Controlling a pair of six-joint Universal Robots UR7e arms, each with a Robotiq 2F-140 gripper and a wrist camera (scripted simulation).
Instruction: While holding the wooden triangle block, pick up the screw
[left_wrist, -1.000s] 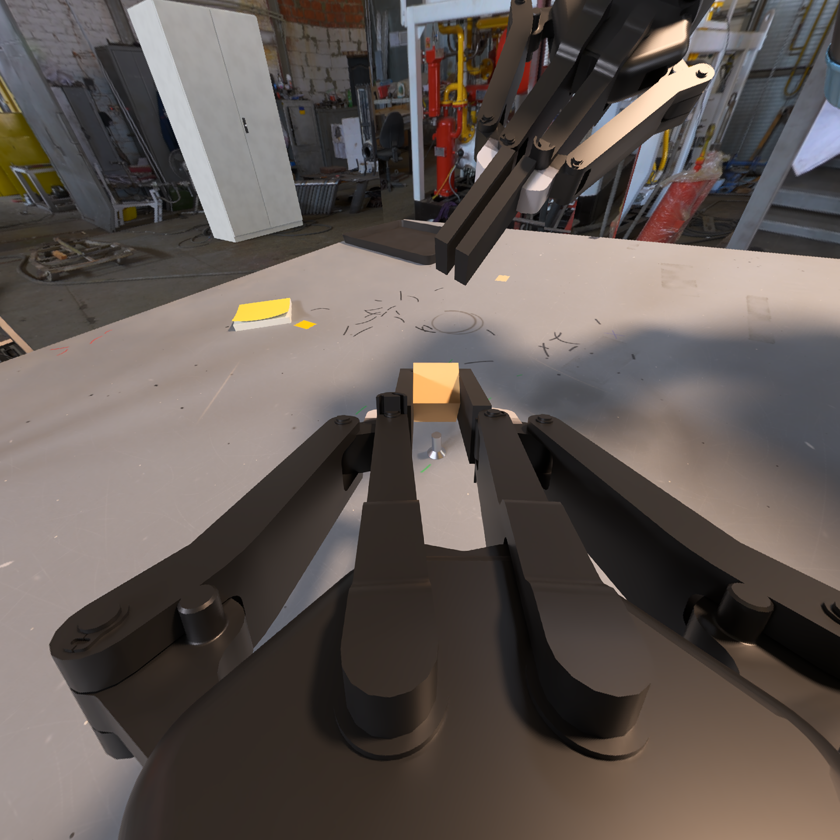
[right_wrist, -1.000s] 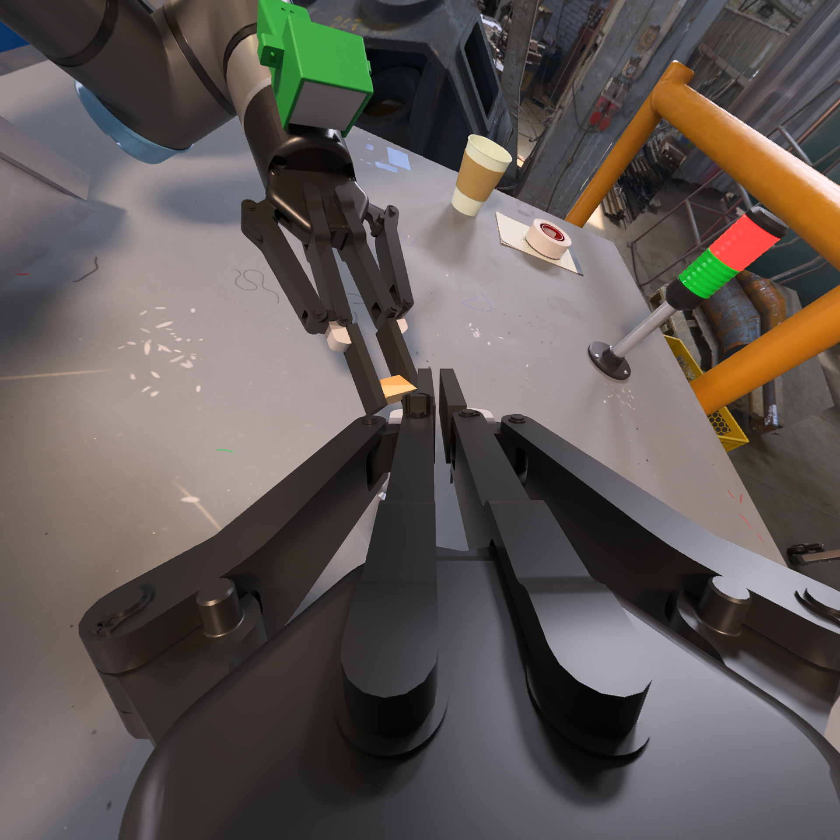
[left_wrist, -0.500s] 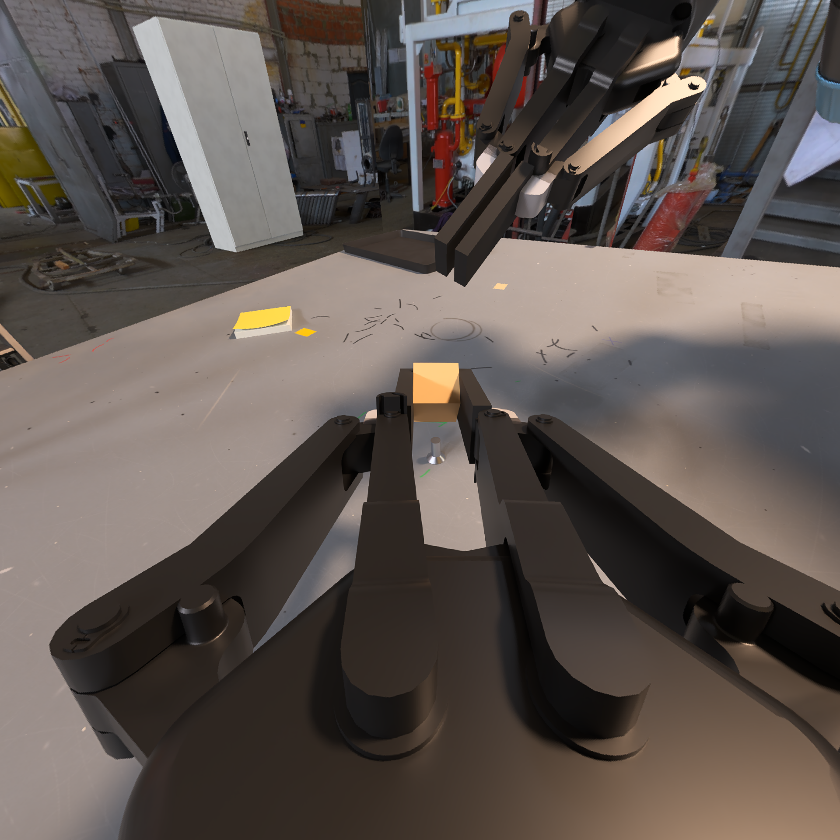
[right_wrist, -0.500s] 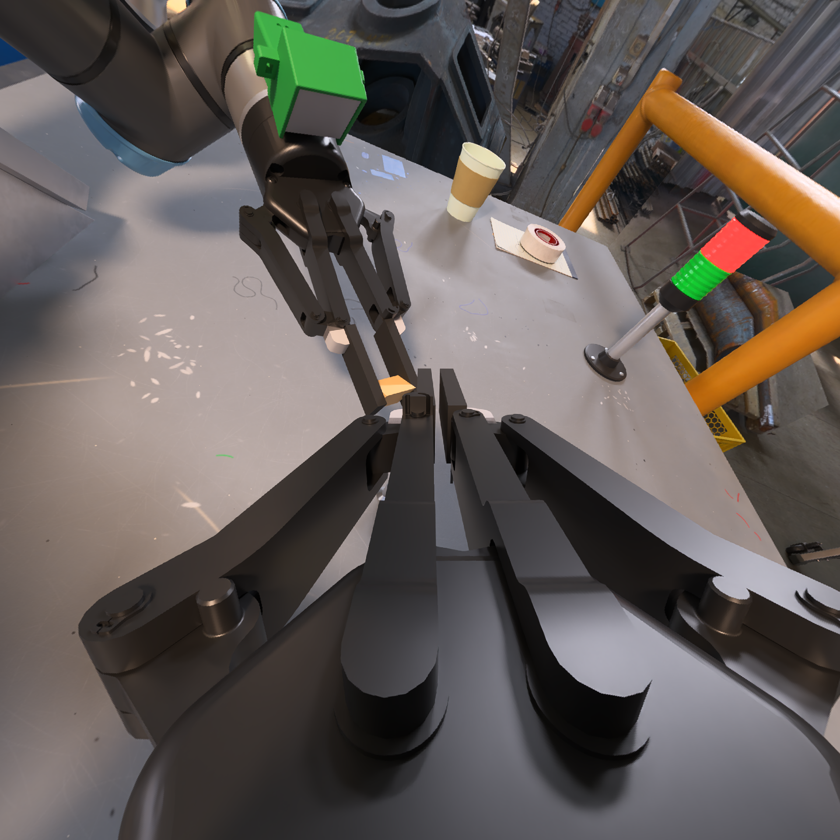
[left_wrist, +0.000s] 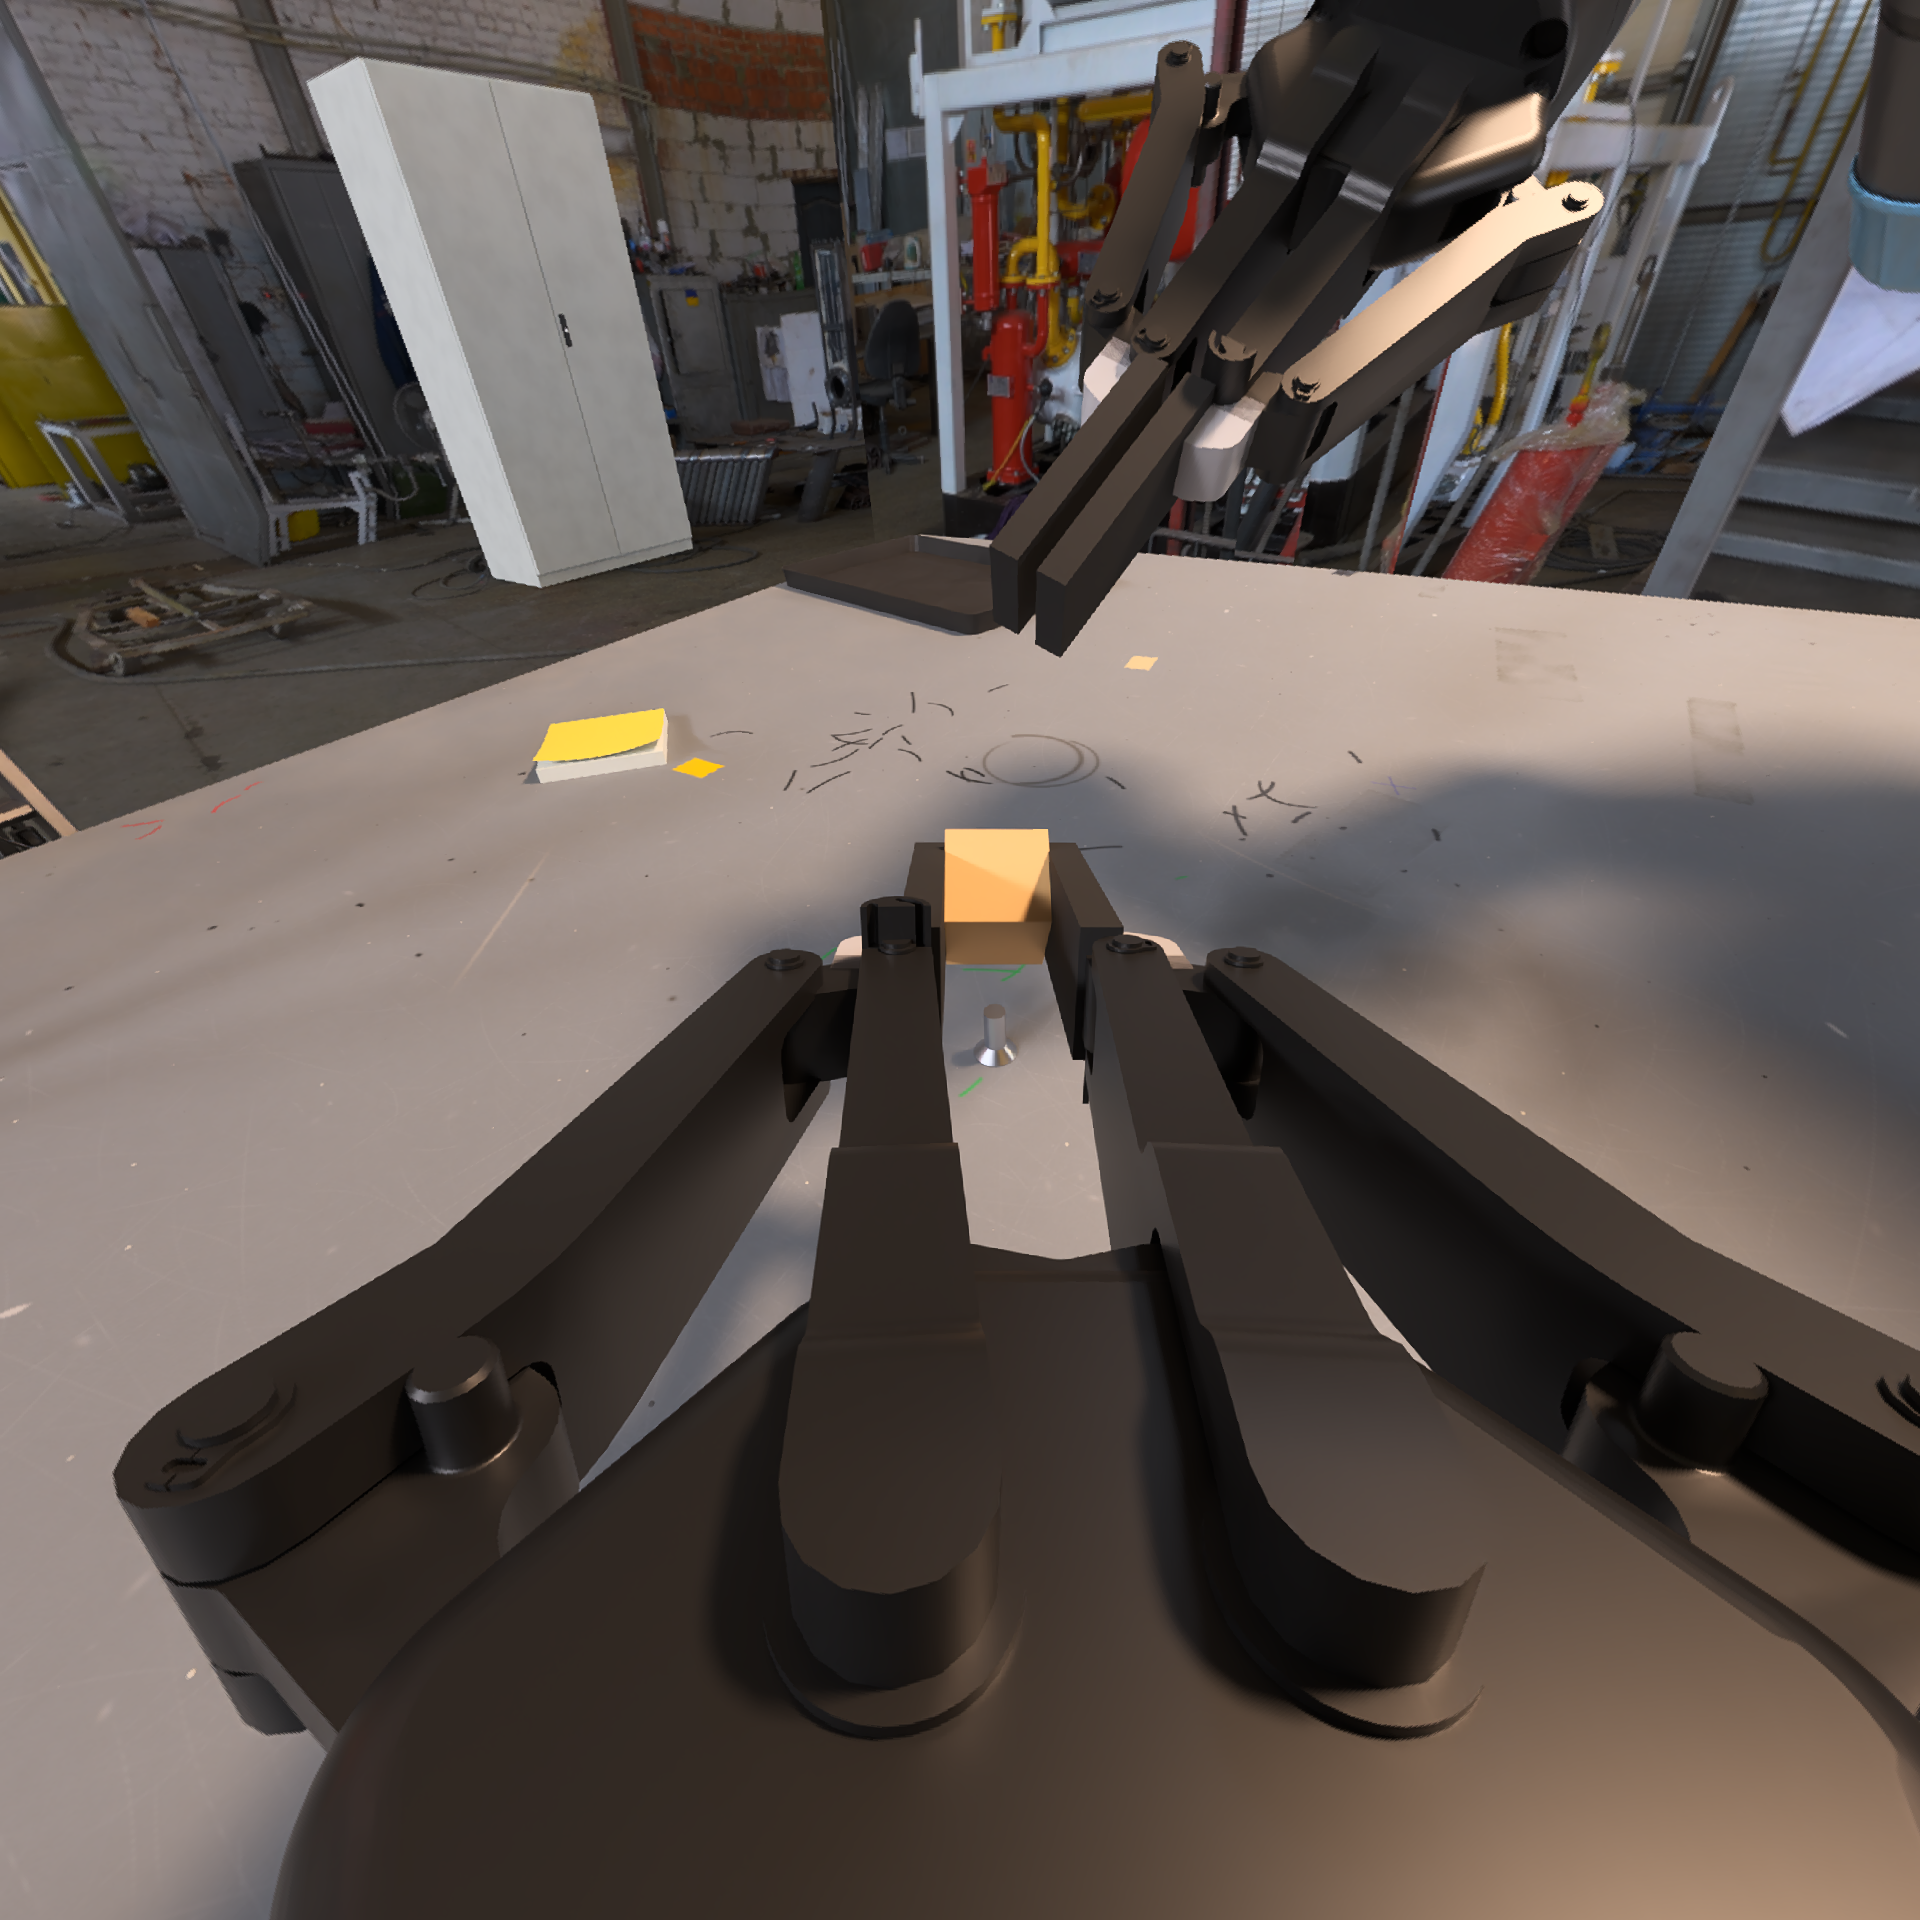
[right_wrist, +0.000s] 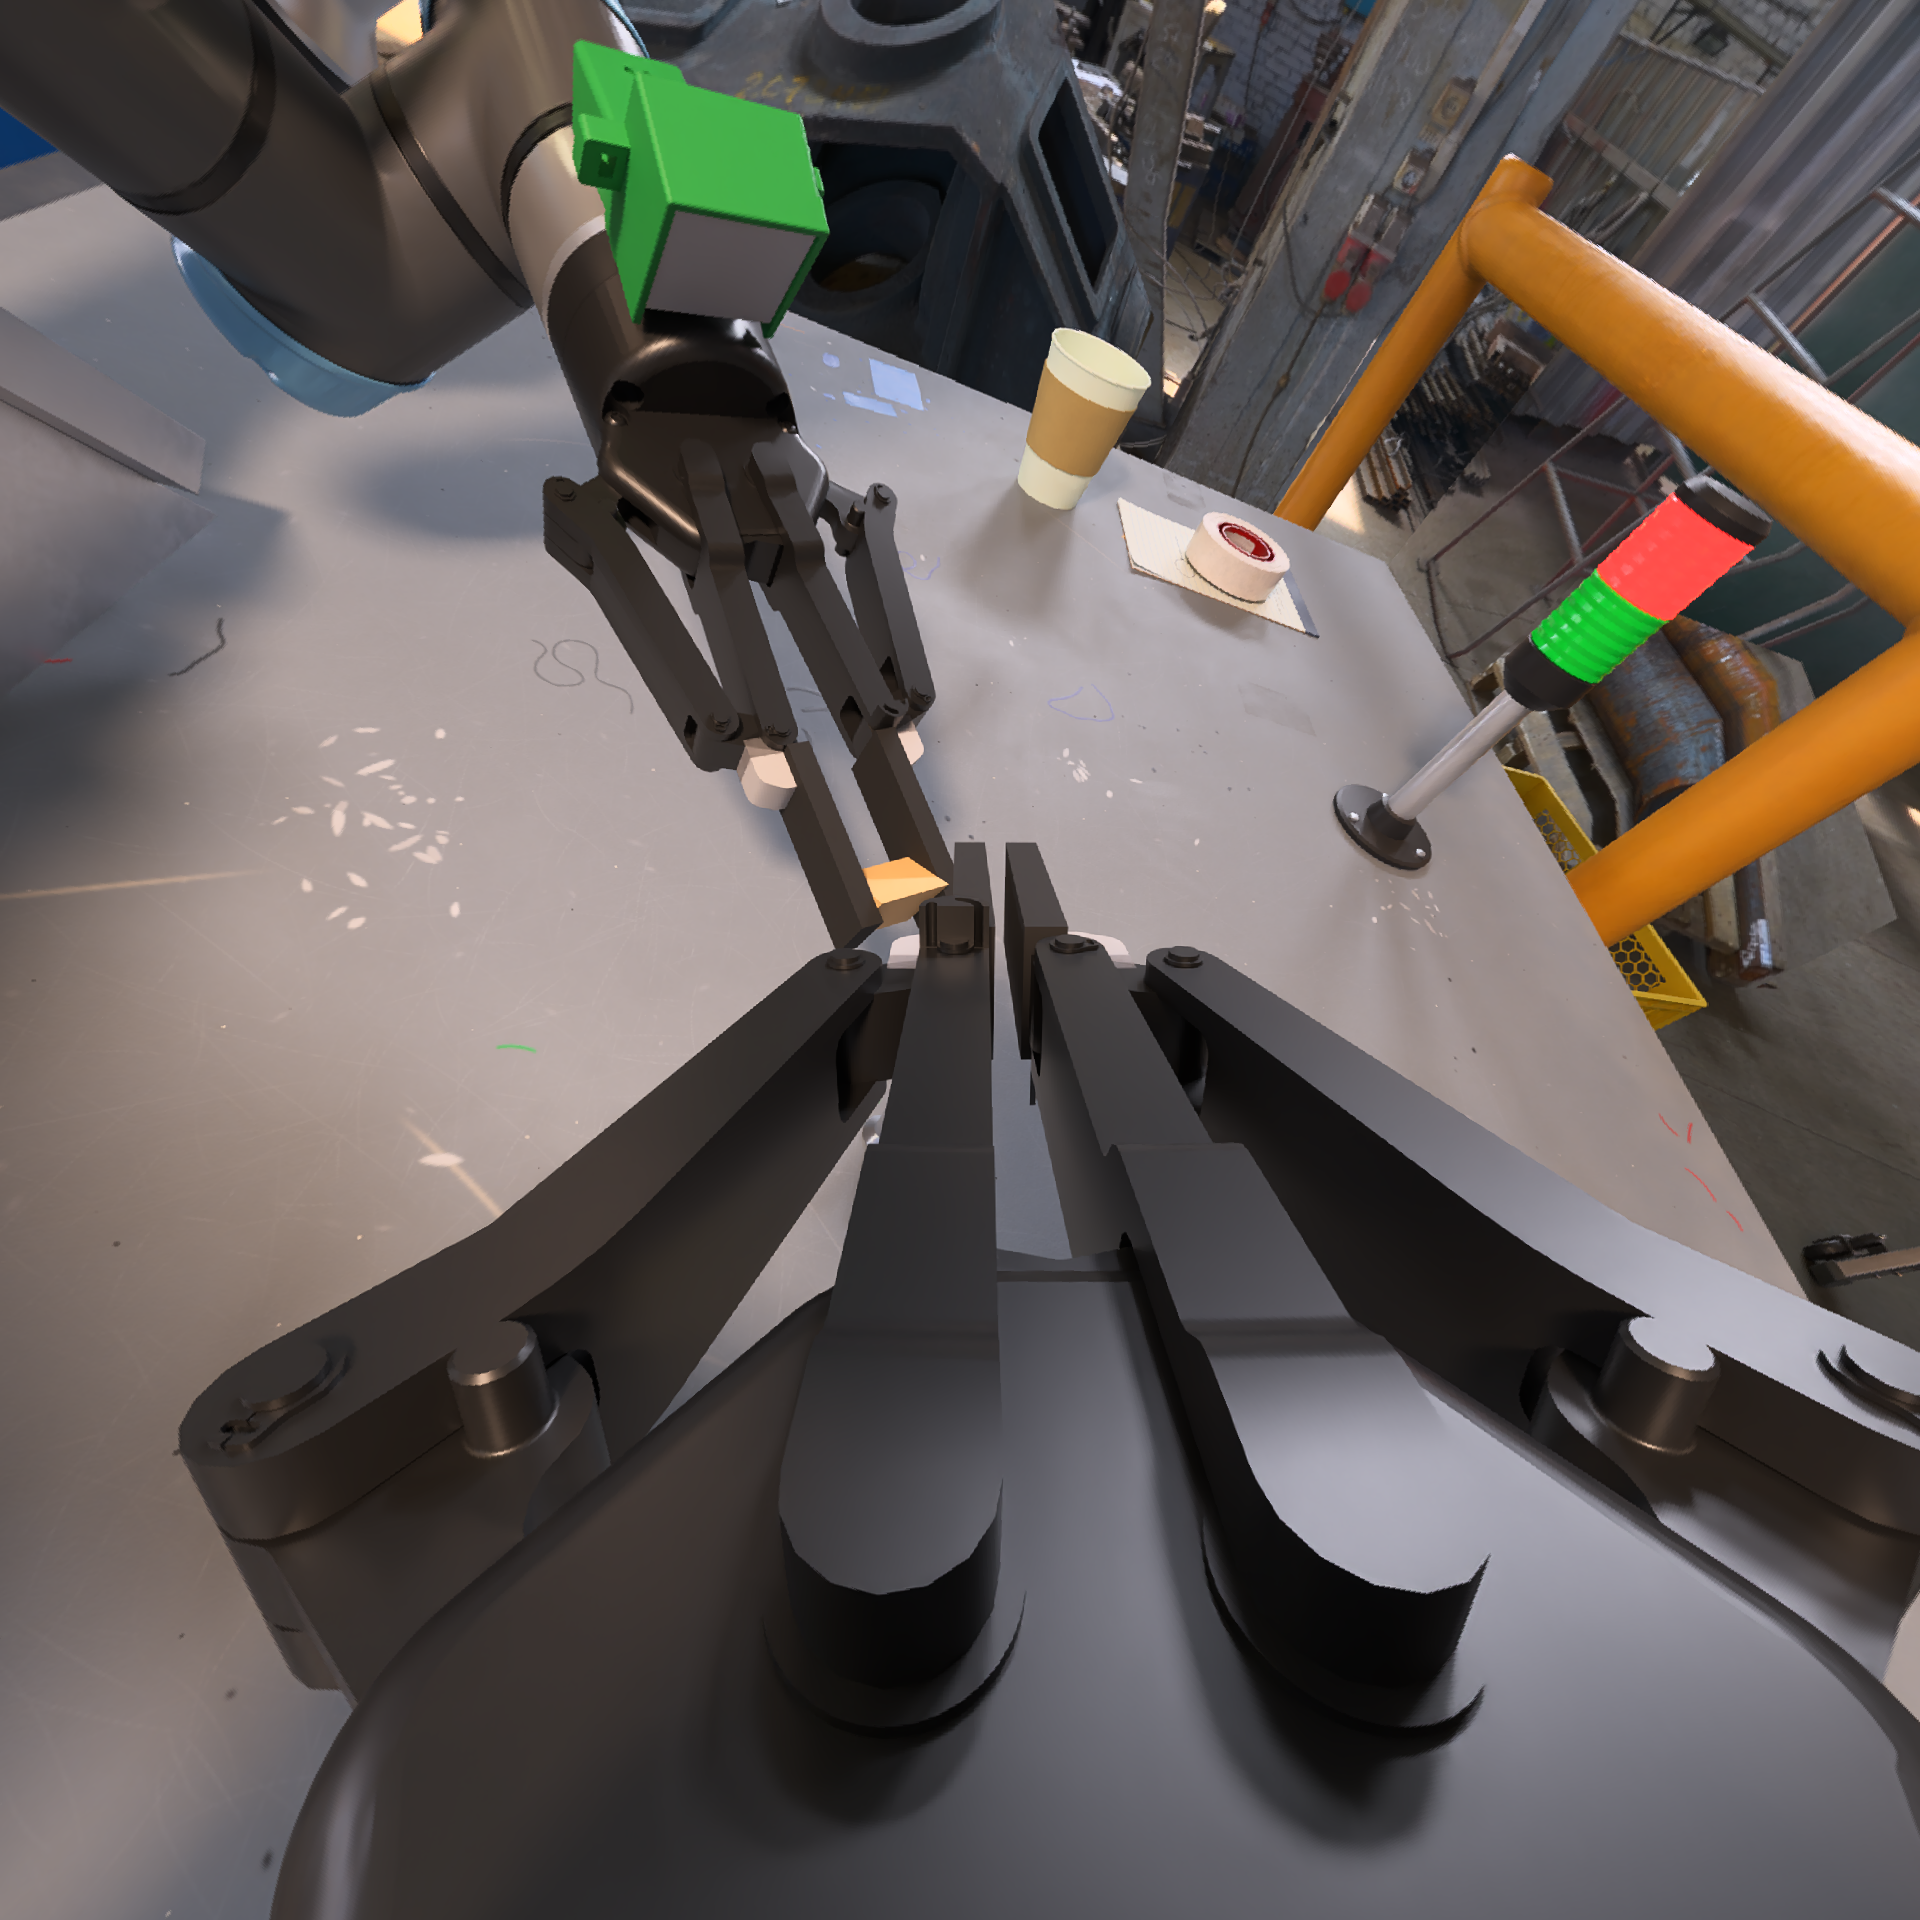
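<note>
My left gripper (left_wrist: 995, 883) is shut on the wooden triangle block (left_wrist: 992, 899) and holds it just above the grey table (left_wrist: 416, 1039). The small silver screw (left_wrist: 994, 1039) stands on its head on the table, below and between my left fingers. My right gripper (right_wrist: 995, 883) is shut and empty, with only a thin gap between its pads. In the left wrist view it hangs above the far side of the table (left_wrist: 1039, 608). The right wrist view shows the left gripper (right_wrist: 896, 888) with the block (right_wrist: 902, 885) just left of my right fingertips. The screw is hidden there.
A yellow notepad (left_wrist: 603, 740) lies at the far left of the table. A paper cup (right_wrist: 1081, 431), a tape roll (right_wrist: 1236, 551) and a red-green signal lamp (right_wrist: 1621, 613) stand along the far right edge. An orange rail (right_wrist: 1714, 343) runs beyond it.
Both views have shifted only slightly. The left gripper still holds the block over the screw and the right gripper stays shut beside it.
</note>
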